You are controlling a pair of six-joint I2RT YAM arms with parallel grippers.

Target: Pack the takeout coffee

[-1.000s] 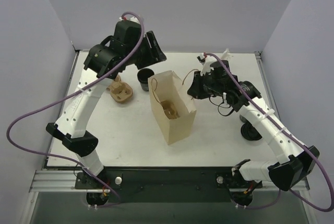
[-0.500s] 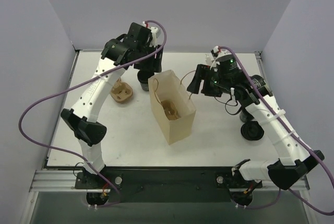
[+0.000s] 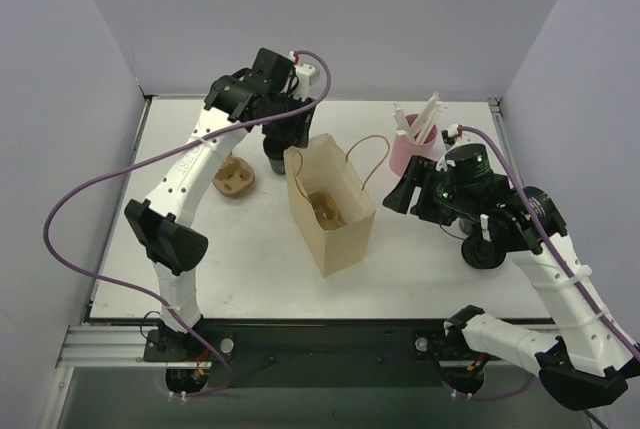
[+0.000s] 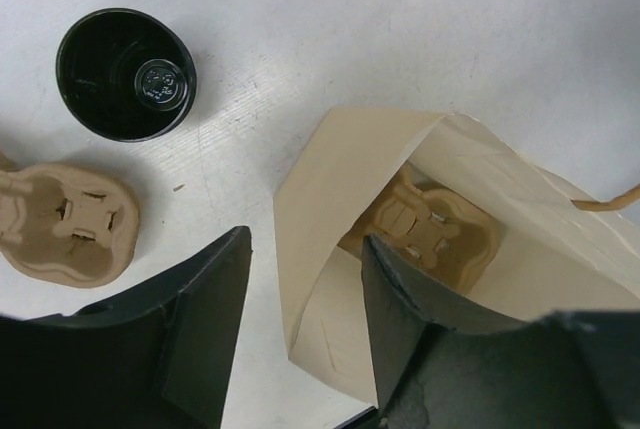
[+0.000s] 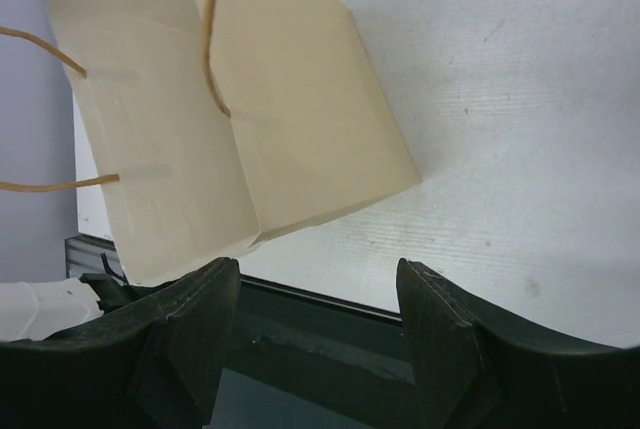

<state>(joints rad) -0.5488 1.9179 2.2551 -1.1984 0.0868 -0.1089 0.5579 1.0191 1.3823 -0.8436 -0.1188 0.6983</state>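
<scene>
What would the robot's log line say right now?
left gripper: open, above bag | right gripper: open | one carrier: in bag | black cup: outside bag

You see a plain tan paper bag (image 3: 335,217) with tan handles on the white table (image 3: 420,269). Inside the bag lies a brown pulp carrier (image 4: 430,229). Left of the bag are a second carrier (image 3: 232,179), also brown, and a glossy black cup (image 4: 125,74). Right of the bag, a pink holder (image 3: 410,156) carries white sticks (image 3: 428,114).
</scene>
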